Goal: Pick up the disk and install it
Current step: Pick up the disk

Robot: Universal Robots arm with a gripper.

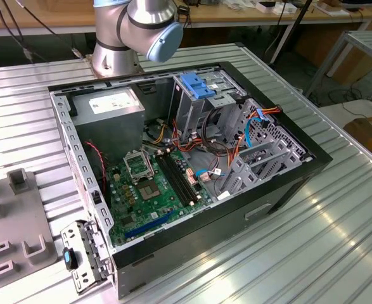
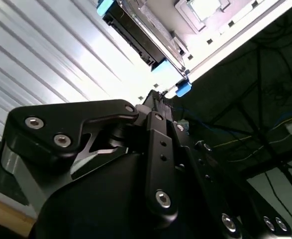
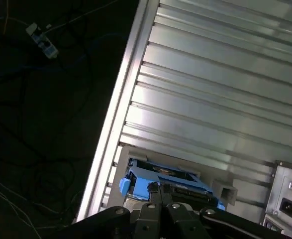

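Ribbed aluminium table (image 1: 338, 240) carries an open computer case (image 1: 192, 158) lying on its side, motherboard up, which leaves the interior reachable from above. Inside stands the metal drive cage (image 1: 201, 101) topped with a blue latch. The robot arm (image 1: 135, 31) is mounted just behind the case. The disk (image 3: 170, 179) is not in the case. In both wrist views it sits in a grey holder (image 3: 225, 189) on the table close to the table's edge, with dark floor and loose cables (image 3: 36, 99) beyond. The holder appears to keep the slab at a fixed, repeatable pose with its blue bracket exposed, presumably so it can be taken hold of cleanly. In the second wrist view the disk (image 2: 136, 35) shows as a dark slab with blue tabs at both ends, seated in the holder rather than lifted from it. The gripper (image 3: 160, 193) is above the disk, its tip (image 2: 158, 97) pointed at it. The claw is clenched; whether it is already on the bracket cannot be told, and contact with the disk cannot be confirmed. Assessment: work stands at the pick-up stage; the disk has not been raised and installation has not begun.
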